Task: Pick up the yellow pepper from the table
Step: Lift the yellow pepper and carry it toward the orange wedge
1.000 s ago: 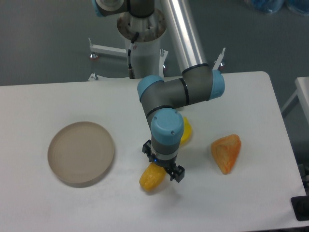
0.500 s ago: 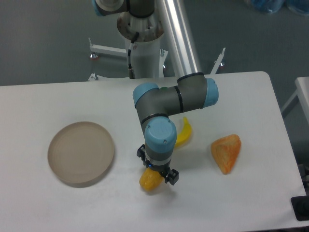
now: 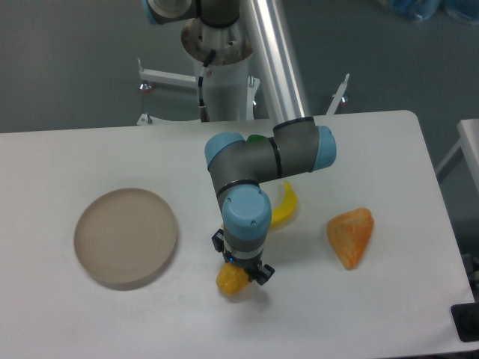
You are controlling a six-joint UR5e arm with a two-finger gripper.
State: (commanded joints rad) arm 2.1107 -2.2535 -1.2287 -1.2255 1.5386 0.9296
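**Gripper over the yellow pepper**

Here the gripper (image 3: 241, 265) sits directly over the yellow pepper (image 3: 230, 281) at the table's (image 3: 389, 314) near middle; whether its fingers grip cannot be told. A banana (image 3: 285, 211) lies behind, an orange wedge (image 3: 350, 235) right, a round plate (image 3: 126, 237) left.

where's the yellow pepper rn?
Near the front-center of the table, the yellow pepper sits directly under the end effector, between the round dish and orange wedge.

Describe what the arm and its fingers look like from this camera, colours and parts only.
The arm has dark grey joint housings with light blue end caps and a shiny silver tube link. The wrist ends in a light blue cap above a small black gripper with short black fingers. A black cable runs down the white base column.
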